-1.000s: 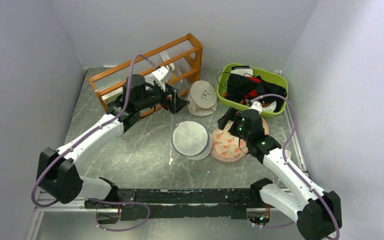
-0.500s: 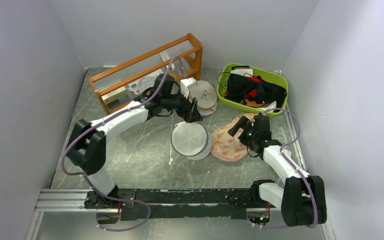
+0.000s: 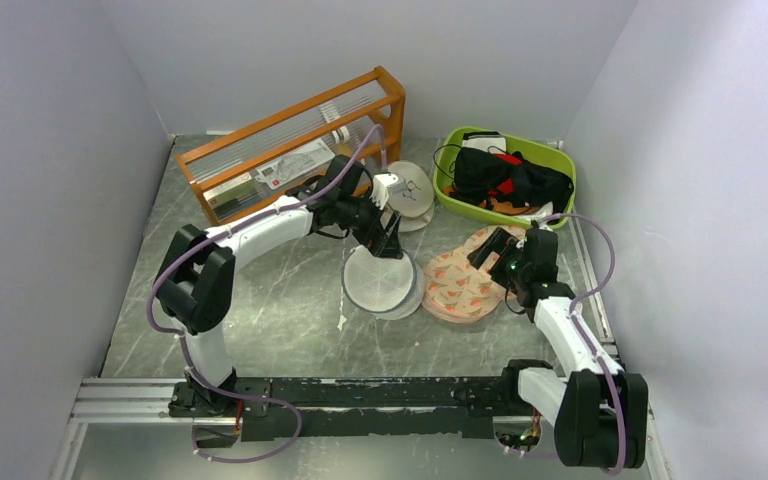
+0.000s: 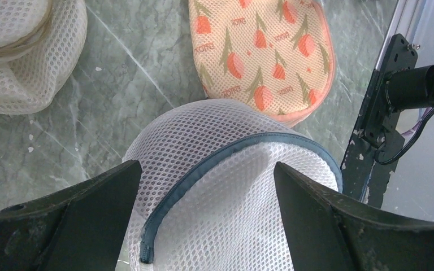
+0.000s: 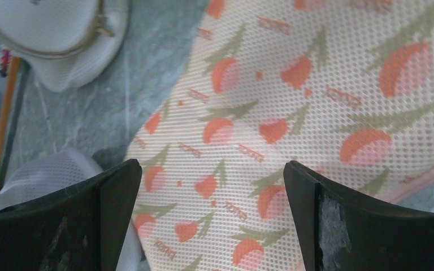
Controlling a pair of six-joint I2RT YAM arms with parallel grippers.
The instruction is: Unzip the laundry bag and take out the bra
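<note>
The laundry bag [image 3: 382, 281], a round white mesh drum with a dark zip rim, lies mid-table. My left gripper [image 3: 392, 243] is open just above its far edge. In the left wrist view the bag [image 4: 231, 186] fills the gap between the jaws, and the zip's end [image 4: 146, 255] sits at the lower left. My right gripper [image 3: 490, 247] is open and empty over the peach printed pad [image 3: 460, 285], which fills the right wrist view [image 5: 294, 101]. The bra is hidden; I cannot see any maroon fabric.
A cream round pouch [image 3: 407, 195] lies behind the bag. A green tub [image 3: 563, 190] with black and red clothing stands at the back right. An orange wooden rack [image 3: 290, 150] stands at the back left.
My left gripper has reached right and toward me from near the rack to the bag's far edge. My right gripper has drawn right, toward the pad's far right end.
</note>
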